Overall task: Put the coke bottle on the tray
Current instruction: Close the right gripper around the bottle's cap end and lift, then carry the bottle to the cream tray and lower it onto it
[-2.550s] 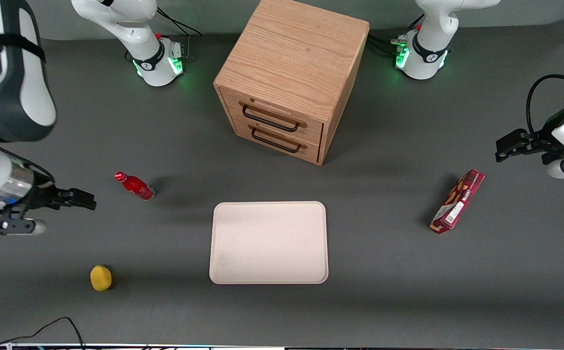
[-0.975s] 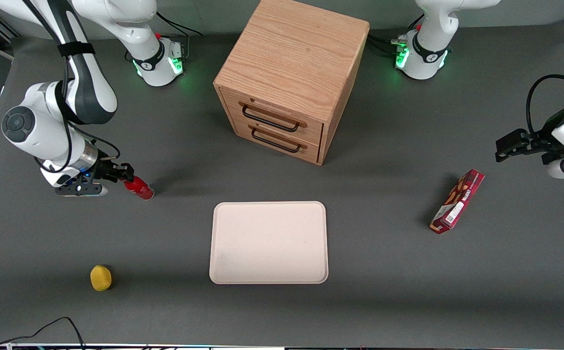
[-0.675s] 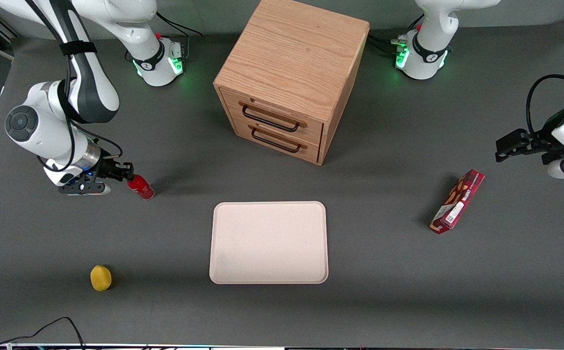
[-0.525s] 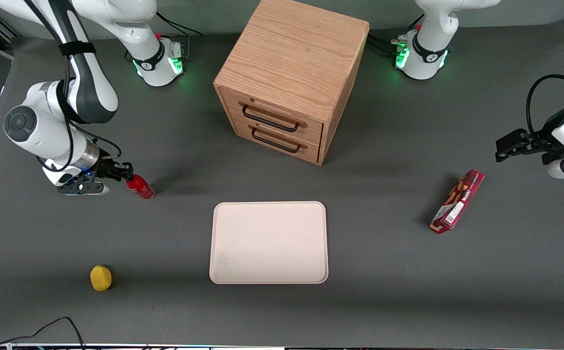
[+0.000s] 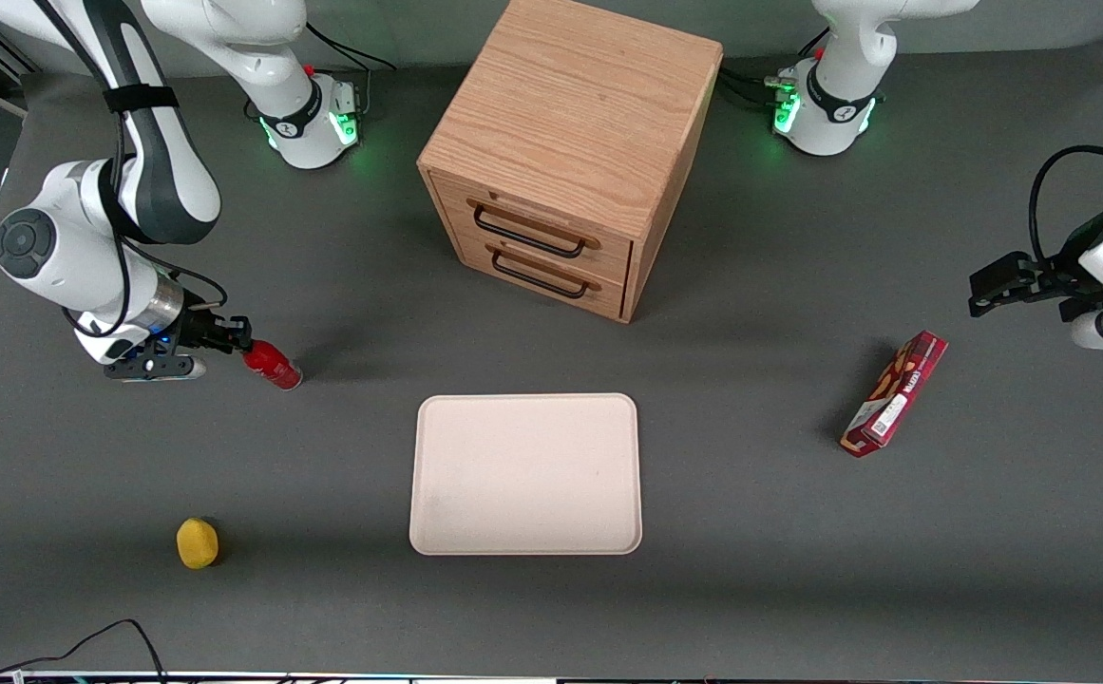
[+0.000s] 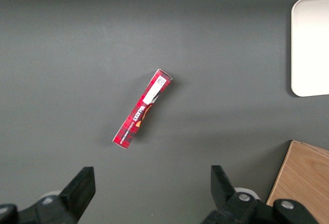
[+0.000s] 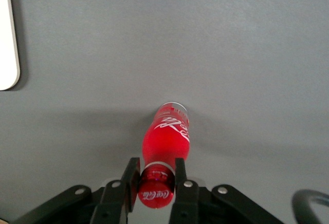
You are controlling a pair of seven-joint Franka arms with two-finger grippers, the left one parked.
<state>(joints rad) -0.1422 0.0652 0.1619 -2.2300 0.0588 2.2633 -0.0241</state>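
The coke bottle point(image 5: 274, 367) is small, glossy and red. It stands on the grey table toward the working arm's end, apart from the tray point(image 5: 524, 473). My right gripper point(image 5: 239, 344) is at the bottle's top, with a finger against each side of its red cap. In the right wrist view the bottle point(image 7: 166, 139) stands upright, its base on the table and its cap between the fingers of the gripper point(image 7: 155, 175). An edge of the tray point(image 7: 6, 54) also shows there. The tray is pale beige and holds nothing.
A wooden drawer cabinet point(image 5: 570, 142) stands farther from the front camera than the tray. A yellow round object point(image 5: 197, 542) lies nearer to the camera than the bottle. A flat red snack box point(image 5: 895, 393) lies toward the parked arm's end.
My right arm came in from the table's end to the bottle and set its fingers around the cap. In the last half second the wrist shifted slightly; the bottle stays in place.
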